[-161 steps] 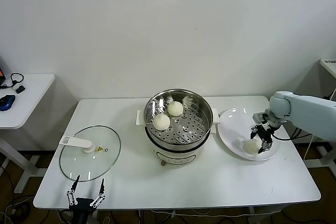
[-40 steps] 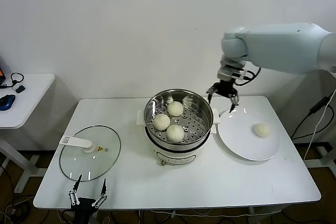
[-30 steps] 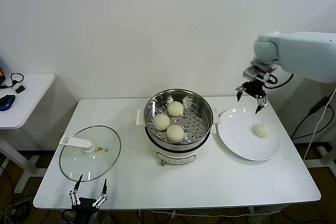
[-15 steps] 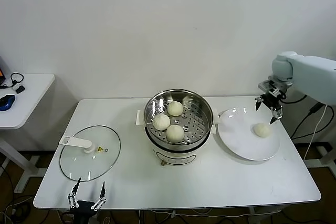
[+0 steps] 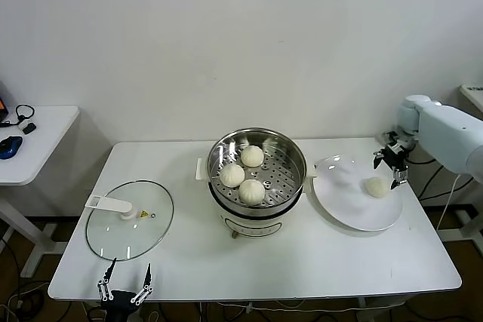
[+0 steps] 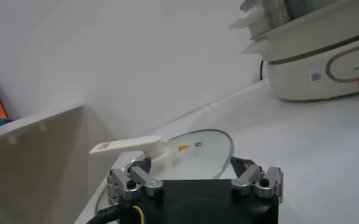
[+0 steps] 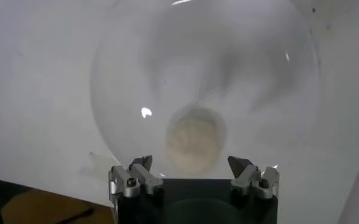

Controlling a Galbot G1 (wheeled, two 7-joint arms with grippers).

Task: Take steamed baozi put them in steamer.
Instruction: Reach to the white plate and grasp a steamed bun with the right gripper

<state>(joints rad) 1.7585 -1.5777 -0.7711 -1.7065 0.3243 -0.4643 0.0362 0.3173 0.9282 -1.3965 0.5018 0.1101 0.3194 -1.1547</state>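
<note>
Since a moment ago my right tool (image 5: 391, 162) has come lower, wide and empty, above the last baozi (image 5: 376, 186) on the plate (image 5: 339, 201). Three baozi (image 5: 251, 191) sit in the steamer (image 5: 290, 152). My left tool (image 5: 123, 290), wide too, waits near the desk (image 5: 302, 262) edge.

Bright, even room light fills the head view with only soft shadows under the steamer (image 5: 256, 173) and glare on its steel rim, while the right wrist view is motion-blurred, smearing the plate (image 7: 136, 73) and the baozi (image 7: 193, 141) on it.
</note>
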